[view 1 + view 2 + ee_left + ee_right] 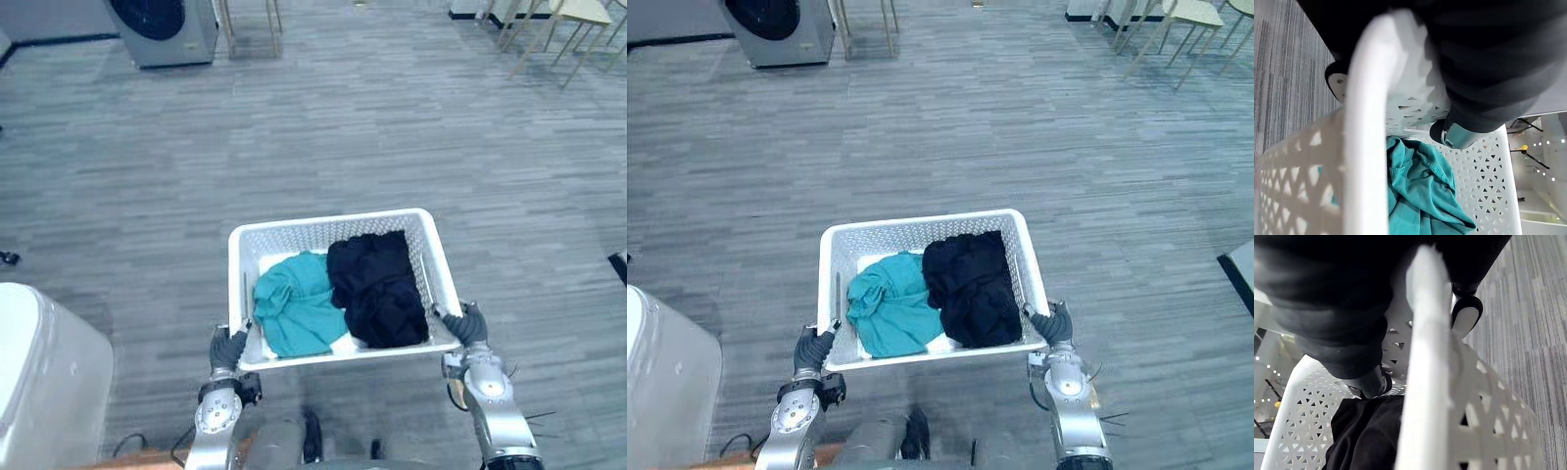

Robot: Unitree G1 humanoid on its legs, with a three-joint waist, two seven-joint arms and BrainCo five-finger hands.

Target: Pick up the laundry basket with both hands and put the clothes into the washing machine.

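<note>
Laundry basket, gripped at its two near corners. The left hand and right hand each curl over the white rim, pinching it between fingers and thumb. Inside the basket, a teal garment lies against a black garment to its right. Open grey floor stretches beyond the far rim. The washing machine stands well ahead to the left, chairs well ahead to the right, and a white unit near the left side.

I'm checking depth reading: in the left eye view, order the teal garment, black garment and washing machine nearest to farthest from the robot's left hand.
1. The teal garment, in the basket's left half, by the left hand.
2. The black garment, in its right half.
3. The washing machine, far off at the upper left.
</note>
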